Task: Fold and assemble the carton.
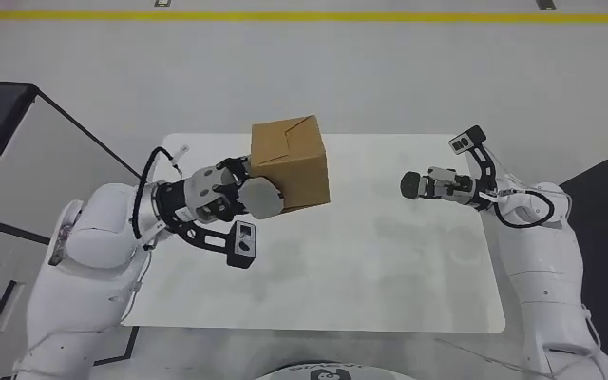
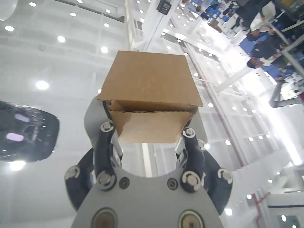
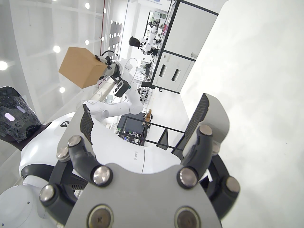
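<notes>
Top view: the carton (image 1: 290, 161) is off the bench (image 1: 380, 275), in the air above its far edge. It is held by the left pincer (image 1: 255, 193), which is clenched on the side of the carton that faces the bench's left end. The box is tilted, one corner toward the far edge of the bench, and a flap seam crosses the face turned upward. It looks nearly cubic, so I cannot pick a long axis with confidence here. The right pincer (image 1: 410, 184) hangs over the right part of the bench, well apart from the carton. That leaves one grip carrying the whole load, and the thin board could probably buckle or slide out of it.

Left wrist view: the carton (image 2: 149, 84) runs straight out from the left pincer (image 2: 147, 134), and that, I judge, is its longer direction. A flap (image 2: 148, 126) at the near end sits between the fingers (image 2: 106, 129). A dark gap shows between this flap and the panel above it, so the end seems only partly tucked. A hard squeeze or a quick swing may spring it open or crease the flap.

Right wrist view: the right pincer (image 3: 144, 117) is released, its pads spread with nothing between them, above the bench (image 3: 249, 60). Farther off, the carton (image 3: 80, 68) sits raised above the bench with a corner pointing down, unsupported from beneath
</notes>
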Robot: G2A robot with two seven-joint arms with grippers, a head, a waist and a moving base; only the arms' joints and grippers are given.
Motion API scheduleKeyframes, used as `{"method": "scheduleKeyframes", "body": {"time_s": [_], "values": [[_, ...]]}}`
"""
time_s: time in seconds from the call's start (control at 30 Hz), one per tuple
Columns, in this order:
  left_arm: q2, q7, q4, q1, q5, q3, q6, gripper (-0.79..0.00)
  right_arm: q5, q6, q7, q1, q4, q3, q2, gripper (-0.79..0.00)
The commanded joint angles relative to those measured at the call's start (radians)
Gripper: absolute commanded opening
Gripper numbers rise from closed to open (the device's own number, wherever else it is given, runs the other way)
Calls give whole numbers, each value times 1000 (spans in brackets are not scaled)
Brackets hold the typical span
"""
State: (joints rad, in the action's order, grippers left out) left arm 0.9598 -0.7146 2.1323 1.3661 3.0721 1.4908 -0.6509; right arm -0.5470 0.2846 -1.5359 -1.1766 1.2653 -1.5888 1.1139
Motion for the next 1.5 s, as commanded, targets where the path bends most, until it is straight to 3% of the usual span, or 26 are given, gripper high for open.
{"method": "scheduleKeyframes", "body": {"time_s": [0.0, 0.33, 0.63, 0.87, 1.0, 1.13, 1.4, 1.47], "values": [[0, -22, -7, -6, 0, 23, -66, -785, 0, 0, 0, 0, 0, 0, 0, 0], [38, -6, -10, 12, 0, 80, -256, -785, 0, 0, 0, 0, 0, 0, 0, 0], [87, -46, -4, 30, 0, 103, -306, -785, 0, 0, 0, 0, 0, 0, 0, 0], [120, -75, -13, 45, 0, 132, -222, -785, 0, 0, 0, 0, 0, 0, 0, 0], [129, -90, -31, 58, 0, 130, -109, -785, 0, 0, 0, 0, 0, 0, 0, 0], [134, -60, -18, 68, 0, 69, 57, -785, 0, 0, 0, 0, 0, 0, 0, 0], [134, -61, -17, 66, 0, 66, 64, -785, 0, 0, 0, 0, 0, 0, 0, 0], [134, -49, -28, 69, -48, 55, 121, -785, 0, 0, 0, 0, 0, 0, 0, 0]]}}
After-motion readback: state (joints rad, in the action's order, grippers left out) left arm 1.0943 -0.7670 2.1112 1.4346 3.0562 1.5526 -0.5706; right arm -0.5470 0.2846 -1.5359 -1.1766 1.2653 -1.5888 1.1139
